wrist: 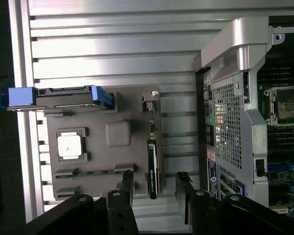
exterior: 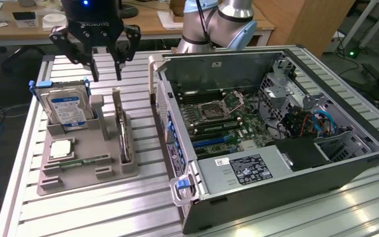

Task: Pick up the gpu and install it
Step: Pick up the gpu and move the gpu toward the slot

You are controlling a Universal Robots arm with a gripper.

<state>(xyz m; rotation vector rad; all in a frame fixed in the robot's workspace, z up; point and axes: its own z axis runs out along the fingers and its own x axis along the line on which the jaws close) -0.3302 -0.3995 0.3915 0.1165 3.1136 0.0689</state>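
The task is judged to be at its beginning: the graphics card point(exterior: 121, 129) is not yet lifted and is seen standing on its long edge in a slot along the side of the grey holder point(exterior: 91, 173) that faces the computer case point(exterior: 347, 163). The gripper point(exterior: 107, 76) is held above the holder, over the card, with its fingers spread apart and nothing between them; the card is not touched. In the wrist view the card is seen edge-on, lined up in the gap between the two fingers. The whole lifting and the fitting into the motherboard point(exterior: 222, 118) are left to be done; no card is seen standing on that board. As for room, the card is bordered on the holder by a grey post point(exterior: 97, 106) and, further from the case, by the hard drive point(exterior: 65, 107), which stands upright at the holder's far corner. Only a narrow strip of the table point(exterior: 110, 207) is left between the holder and the case wall. The case lies with its side off, so the board can be reached from above, but its raised walls and inner cables are judged to narrow the way.
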